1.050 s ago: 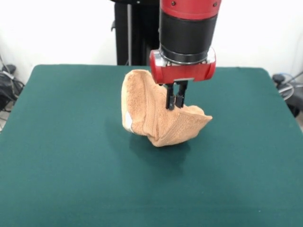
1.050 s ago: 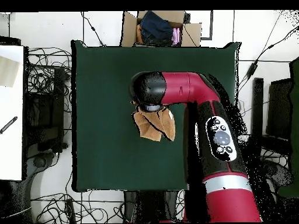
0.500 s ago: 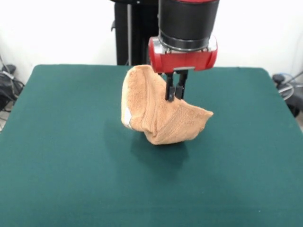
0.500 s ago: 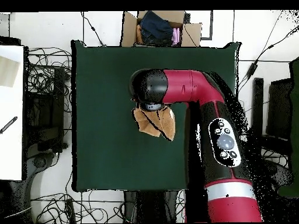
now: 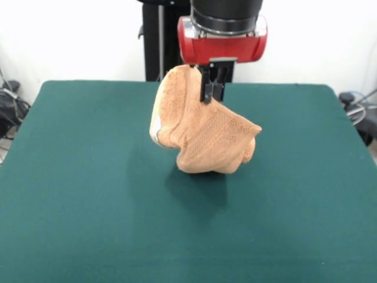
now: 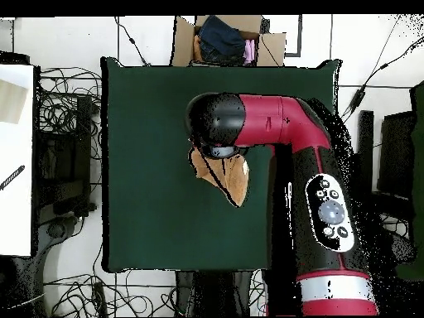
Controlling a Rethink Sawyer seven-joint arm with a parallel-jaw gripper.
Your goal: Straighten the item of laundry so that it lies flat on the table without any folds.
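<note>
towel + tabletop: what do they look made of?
Towel: looks like terry cotton, matte and nubby with a looped pile and a woven band; it drapes limp from the shut gripper. Table: dark green, matte, no glare, probably a felt-like cloth cover; what lies under it cannot be told.

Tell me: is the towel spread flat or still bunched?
Bunched. The towel hangs in folds from the shut gripper, apparently lifted off the green table, with a shadow beneath it.
</note>
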